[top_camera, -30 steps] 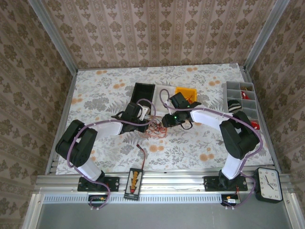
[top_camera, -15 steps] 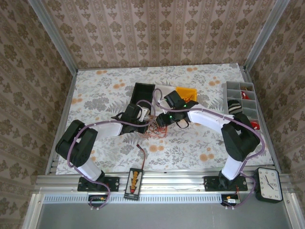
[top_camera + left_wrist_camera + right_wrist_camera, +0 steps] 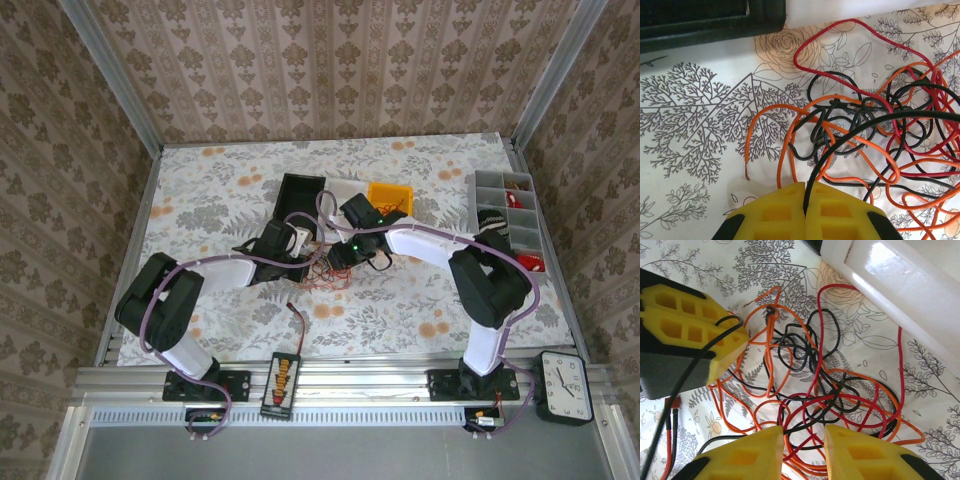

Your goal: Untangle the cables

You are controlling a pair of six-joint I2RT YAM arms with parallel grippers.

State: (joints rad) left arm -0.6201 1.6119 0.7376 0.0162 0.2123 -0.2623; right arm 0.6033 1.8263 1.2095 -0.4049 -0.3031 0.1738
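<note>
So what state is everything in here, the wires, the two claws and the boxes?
cables: one tangled heap, not yet separated.
left gripper: shut on the black cable.
black cable: pinched at one end, running into the heap.
right gripper: open, jaws apart with cables between them.
black bin: upright, looks empty.
orange bin: upright, some wire inside.

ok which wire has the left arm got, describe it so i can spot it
Find the tangle in the middle of the table. One black wire runs out of it in one clean arc into the shut left jaws. The rest, orange, red and black, lie loose.
</note>
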